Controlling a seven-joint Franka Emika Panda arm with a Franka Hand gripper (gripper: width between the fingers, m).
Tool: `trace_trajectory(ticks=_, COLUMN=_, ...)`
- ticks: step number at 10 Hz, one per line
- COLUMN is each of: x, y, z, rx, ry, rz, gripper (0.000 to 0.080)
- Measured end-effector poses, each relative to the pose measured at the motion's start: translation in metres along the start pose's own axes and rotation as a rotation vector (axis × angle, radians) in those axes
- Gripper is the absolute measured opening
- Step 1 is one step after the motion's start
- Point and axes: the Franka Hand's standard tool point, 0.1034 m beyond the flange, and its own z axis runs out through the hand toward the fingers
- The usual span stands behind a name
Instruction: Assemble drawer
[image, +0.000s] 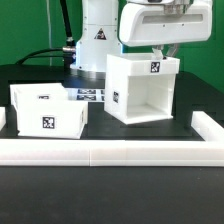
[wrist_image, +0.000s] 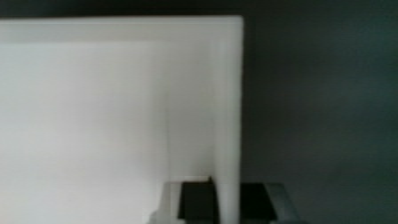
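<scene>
Drawer box: the tall white drawer box (image: 143, 95) is seen right of centre in the exterior view. It stands on the black surface (image: 110, 195), and its hollow inside is shown to the camera.
Box tags: one black-and-white tag (image: 155, 68) is carried near the upper edge of the box. A smaller one (image: 113, 97) is seen on the side turned to the exterior view's left.
Drawer tray: a shallow white drawer tray (image: 45, 112) is placed at the left of the exterior view, near the box but apart from it. A tag (image: 47, 124) is shown on its near wall.
Marker board: the marker board (image: 90, 95) lies flat on the surface, seen in the gap between tray and box and behind them.
Border rail: a long low white rail (image: 110, 152) is laid across the lower part of the exterior view, in front of tray and box. Its ends are turned back at both edges of the frame.
Arm: the white arm (image: 95, 35) is seen at upper centre, and its hand is held at upper right, directly above the box.
Jaws: the jaws are set over the top edge of the box. In the wrist view one dark finger (wrist_image: 192, 200) is seen on each side of a thin white wall (wrist_image: 228, 120) and close against it, so the jaws are judged to be clenched on the box wall.
</scene>
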Motion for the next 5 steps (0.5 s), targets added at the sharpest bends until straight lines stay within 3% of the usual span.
trace_trajectory(ticks=3, x=0.029, y=0.029, z=-0.003, rx=0.001, ry=0.031, rz=0.042, gripper=0.0038)
trace_trajectory(ticks=5, x=0.058, y=0.042, z=-0.005, rx=0.005, ry=0.063, rz=0.096, gripper=0.0038)
